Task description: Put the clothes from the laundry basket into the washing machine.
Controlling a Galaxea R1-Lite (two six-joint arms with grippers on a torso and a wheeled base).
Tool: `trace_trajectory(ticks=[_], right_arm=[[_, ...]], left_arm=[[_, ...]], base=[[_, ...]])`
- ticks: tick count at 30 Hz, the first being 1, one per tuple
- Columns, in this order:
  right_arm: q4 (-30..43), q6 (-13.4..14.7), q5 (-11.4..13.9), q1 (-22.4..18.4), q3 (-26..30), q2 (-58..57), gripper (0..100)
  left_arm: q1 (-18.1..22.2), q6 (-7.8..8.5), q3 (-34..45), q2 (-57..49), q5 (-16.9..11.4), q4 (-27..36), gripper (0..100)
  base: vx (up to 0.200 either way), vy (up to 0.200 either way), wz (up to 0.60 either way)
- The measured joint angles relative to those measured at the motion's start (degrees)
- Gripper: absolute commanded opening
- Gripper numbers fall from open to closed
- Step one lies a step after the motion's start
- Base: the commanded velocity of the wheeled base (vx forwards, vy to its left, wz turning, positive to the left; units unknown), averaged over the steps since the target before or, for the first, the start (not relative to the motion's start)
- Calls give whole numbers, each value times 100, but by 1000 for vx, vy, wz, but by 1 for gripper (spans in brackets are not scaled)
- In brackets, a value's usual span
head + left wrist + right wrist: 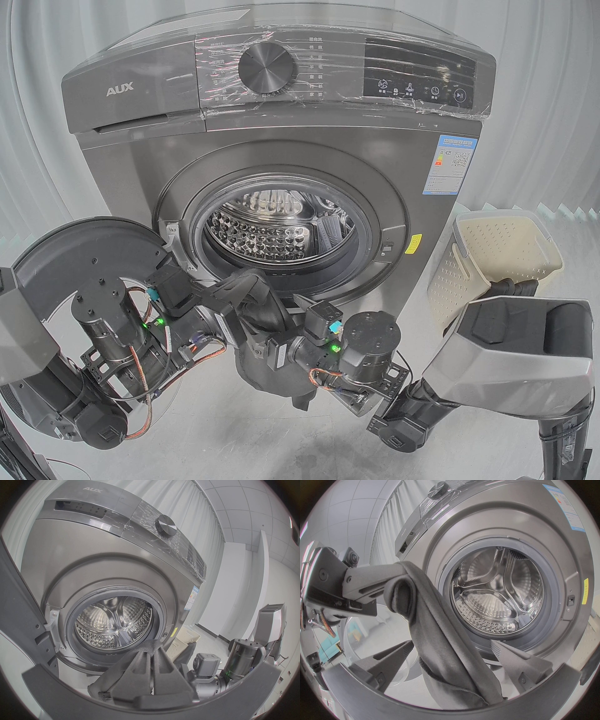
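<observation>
A dark grey garment [272,375] hangs in front of the washing machine's open drum [275,228], just below the door opening. My left gripper [249,289] is shut on the garment's top fold; in the left wrist view its fingertips [152,651] press together with the cloth [142,647] draped over them. My right gripper [451,644] is open, one finger on each side of the hanging garment [447,648]. The drum [497,598] holds no clothes that I can see. The cream laundry basket [500,250] stands to the right of the machine.
The round machine door [81,250] is swung open on the left, close to my left arm. Grey floor lies in front of the machine. White curtains hang behind it.
</observation>
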Motion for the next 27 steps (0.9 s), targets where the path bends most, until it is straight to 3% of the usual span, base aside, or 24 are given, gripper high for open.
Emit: trace_trajectory(ticks=[9,27], right_arm=[[40,44,-188,-38,-324,306,100],[40,79,-221,-538,808,-463,100]], left_arm=[[1,-1,0,-5,0,0,0],[6,-17,46,-7,0,-6,0]], base=[[0,0,0],[0,0,0]])
